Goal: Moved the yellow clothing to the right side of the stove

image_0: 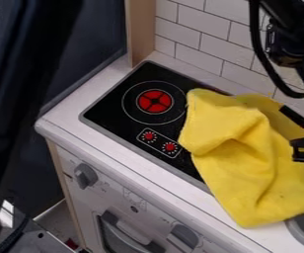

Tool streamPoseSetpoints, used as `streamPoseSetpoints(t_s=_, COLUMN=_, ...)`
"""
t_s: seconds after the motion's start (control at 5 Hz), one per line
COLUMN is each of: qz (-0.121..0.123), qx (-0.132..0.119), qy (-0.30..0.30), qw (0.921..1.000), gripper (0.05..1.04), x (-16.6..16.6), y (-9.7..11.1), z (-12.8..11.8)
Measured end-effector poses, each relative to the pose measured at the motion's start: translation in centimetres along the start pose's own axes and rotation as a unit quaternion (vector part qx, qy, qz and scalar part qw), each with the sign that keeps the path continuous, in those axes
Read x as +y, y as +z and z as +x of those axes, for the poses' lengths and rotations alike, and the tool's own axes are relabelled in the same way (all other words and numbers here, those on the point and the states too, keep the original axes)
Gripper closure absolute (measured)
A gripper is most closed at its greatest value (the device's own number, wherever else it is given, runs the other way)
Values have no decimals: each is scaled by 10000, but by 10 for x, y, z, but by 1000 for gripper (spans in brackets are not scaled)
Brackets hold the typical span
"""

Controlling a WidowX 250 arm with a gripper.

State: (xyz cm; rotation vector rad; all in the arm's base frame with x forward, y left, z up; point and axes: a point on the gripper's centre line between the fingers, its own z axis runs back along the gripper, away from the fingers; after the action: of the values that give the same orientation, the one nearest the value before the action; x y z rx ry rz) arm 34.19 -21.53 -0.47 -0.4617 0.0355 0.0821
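We saw 1 yellow cloth [240,158] over the right of the stove [108,108] and counter [65,117]; whether the gripper [298,133] held it, we could not tell. A shallow pinch could have caused slippage.

the black arm [296,43] comes in at the upper right corner, its jointed part near the top edge, a dark cable [265,64] curving down along its left side in the view. the hand [301,136] is lower down, at the right edge, partly cut off.
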Motion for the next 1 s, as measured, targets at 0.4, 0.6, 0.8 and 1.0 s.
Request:
streamPoseSetpoints(t_s=0.4, qz=564, qx=-145, qy=-429, qw=9974, gripper=327, x=2, y=36, z=4)
streamPoseSetpoints(t_s=0.6, qz=1221, qx=-475, qy=-482, qw=9902, gripper=90, x=9, y=61, z=9)
streamPoseSetpoints(t_s=0.8, qz=1376, qx=-472, qy=-287, qw=9889, gripper=81, x=19, y=79, z=2)
streamPoseSetpoints(t_s=1.0, qz=1739, qx=-231, qy=-24, qw=9845, gripper=83, x=56, y=96, z=6)
